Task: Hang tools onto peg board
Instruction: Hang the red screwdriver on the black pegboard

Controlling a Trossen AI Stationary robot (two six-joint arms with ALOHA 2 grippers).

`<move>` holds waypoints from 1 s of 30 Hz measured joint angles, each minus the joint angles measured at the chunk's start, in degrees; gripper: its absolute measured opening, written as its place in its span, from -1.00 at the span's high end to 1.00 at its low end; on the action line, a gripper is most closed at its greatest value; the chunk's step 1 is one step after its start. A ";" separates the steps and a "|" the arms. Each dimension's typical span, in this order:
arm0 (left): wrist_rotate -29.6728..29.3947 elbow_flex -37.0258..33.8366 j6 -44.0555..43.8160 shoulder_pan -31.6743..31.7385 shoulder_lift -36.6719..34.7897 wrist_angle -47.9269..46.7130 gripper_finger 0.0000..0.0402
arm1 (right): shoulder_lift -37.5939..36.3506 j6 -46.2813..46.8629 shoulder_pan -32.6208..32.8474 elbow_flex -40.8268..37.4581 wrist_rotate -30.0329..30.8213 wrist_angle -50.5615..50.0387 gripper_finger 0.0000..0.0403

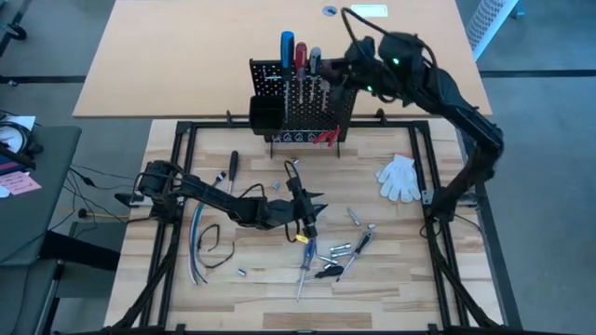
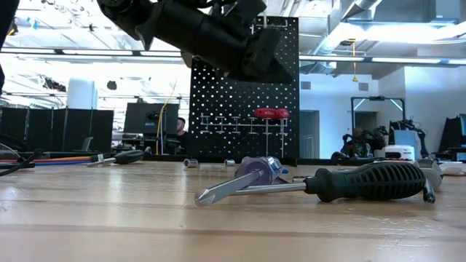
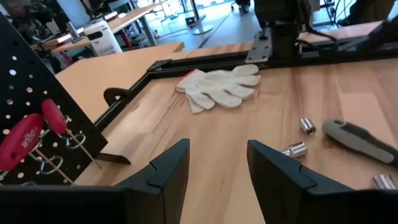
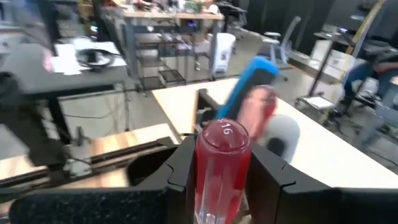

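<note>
The black peg board (image 1: 303,102) stands upright at the table's far middle, with a black bin (image 1: 265,112) at its left. Blue and red screwdrivers (image 1: 291,48) stick up from its top, and red T-handled hex drivers hang on its front. My right gripper (image 4: 221,168) is at the board's upper right (image 1: 343,70), shut on a clear red screwdriver handle (image 4: 224,155). My left gripper (image 3: 217,168) hovers open over the table's middle (image 1: 310,219), with nothing between its fingers. Loose screwdrivers and silver bits (image 1: 335,251) lie on the table in front of it. My right gripper pinches the clear red handle between its two fingers, just below its round end cap (image 4: 224,134), which is marked 16. The fingers come nearly level from the table's right side and lie across the handle. The handle stands upright; its shaft is hidden below the fingers.
A white glove (image 1: 399,177) lies at the table's right. A bundle of cables (image 1: 200,247) lies at the left, and a black-handled screwdriver (image 1: 234,166) beyond it. A large black-handled screwdriver (image 2: 364,180) lies near the front edge. Black frame rails (image 1: 424,177) border the table.
</note>
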 joint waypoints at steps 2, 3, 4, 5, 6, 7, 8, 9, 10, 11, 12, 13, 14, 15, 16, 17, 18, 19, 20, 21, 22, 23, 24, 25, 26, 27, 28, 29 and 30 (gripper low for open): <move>0.00 0.00 0.02 0.00 0.01 0.06 0.23 | 1.81 -0.11 -1.19 2.17 0.01 -1.65 0.52; 0.00 0.00 0.02 0.00 0.00 0.15 0.23 | 2.35 -0.16 -1.74 2.80 0.01 -2.20 0.52; 0.00 0.00 0.02 0.00 0.00 0.20 0.23 | 2.81 -0.15 -2.28 3.37 0.01 -2.40 0.52; 0.00 0.00 0.02 0.00 0.00 0.09 0.23 | 3.04 -0.15 -2.79 3.81 -0.01 -2.34 0.52; 0.01 0.00 0.02 0.00 0.00 -0.01 0.23 | 3.05 -0.11 -3.30 3.99 -0.01 -2.12 0.52; 0.00 0.00 0.02 0.00 0.00 0.01 0.23 | 2.87 -0.10 -3.91 4.09 -0.02 -1.99 0.52; 0.00 0.00 0.02 0.00 0.00 0.13 0.23 | 2.75 -0.11 -4.43 4.16 -0.05 -1.86 0.52; 0.00 0.00 0.02 0.00 0.00 0.16 0.23 | 2.66 -0.07 -4.85 4.19 -0.03 -1.78 0.52; 0.02 0.00 0.03 0.00 0.00 0.14 0.23 | 2.65 0.25 -5.30 4.19 -0.14 -1.83 0.52; 0.02 0.00 0.02 0.00 0.00 0.12 0.23 | 2.67 0.42 -5.63 4.19 -0.47 -1.80 0.52; 0.02 0.00 0.02 0.00 0.00 0.12 0.23 | 2.73 0.40 -5.92 4.19 -0.43 -1.84 0.52; 0.02 0.00 0.02 0.00 0.00 0.14 0.23 | 2.83 0.36 -6.13 4.17 -0.41 -1.89 0.52; 0.02 0.00 0.00 0.00 0.00 0.14 0.23 | 2.86 0.31 -6.29 4.11 -0.41 -2.00 0.52; 0.02 0.00 0.00 0.00 0.00 0.14 0.23 | 2.87 0.19 -6.45 4.10 -0.41 -2.01 0.52; 0.02 0.00 -0.02 0.00 0.00 0.12 0.23 | 2.87 0.20 -6.53 4.10 -0.41 -1.89 0.52; 0.01 0.00 -0.02 0.00 0.00 0.14 0.23 | 2.87 0.29 -6.68 4.10 -0.43 -1.73 0.52; 0.02 0.00 -0.04 0.00 0.00 0.17 0.23 | 2.87 0.38 -6.80 4.10 -0.43 -1.66 0.52; 0.02 0.00 -0.04 0.00 0.00 0.17 0.23 | 2.87 0.38 -6.92 4.10 -0.43 -1.66 0.52; 0.02 0.00 -0.07 0.00 0.00 0.16 0.23 | 2.87 0.38 -7.09 4.10 -0.43 -1.64 0.52; 0.02 0.00 -0.07 0.00 0.00 0.14 0.23 | 2.87 0.38 -7.10 4.09 -0.41 -1.66 0.52; 0.02 0.00 -0.09 0.00 0.00 0.14 0.23 | 2.89 0.38 -7.10 3.96 -0.41 -1.53 0.52; 0.02 0.00 -0.13 0.00 0.00 0.16 0.23 | 2.88 0.38 -7.10 3.60 -0.39 -1.13 0.52; 0.02 0.00 -0.13 0.00 0.00 0.17 0.23 | 2.87 0.34 -7.10 3.17 -0.25 -0.61 0.52; 0.02 0.00 -0.14 0.00 0.00 0.17 0.23 | 2.87 0.22 -7.11 2.80 0.10 -0.31 0.52; 0.02 0.00 -0.15 0.00 0.00 0.19 0.23 | 2.87 0.14 -7.27 2.51 0.20 -0.33 0.52; 0.02 0.00 -0.15 0.00 0.00 0.28 0.23 | 2.89 0.10 -7.48 2.16 0.19 -0.28 0.52; 0.02 0.00 -0.17 0.00 0.00 0.36 0.23 | 2.89 0.10 -7.54 1.77 0.21 -0.18 0.51; 0.02 0.00 -0.18 0.00 0.00 0.36 0.23 | 2.90 0.13 -7.60 1.60 0.18 -0.20 0.49; 0.02 0.00 -0.22 0.00 0.00 0.36 0.23 | 2.91 0.12 -7.75 1.53 0.21 -0.22 0.46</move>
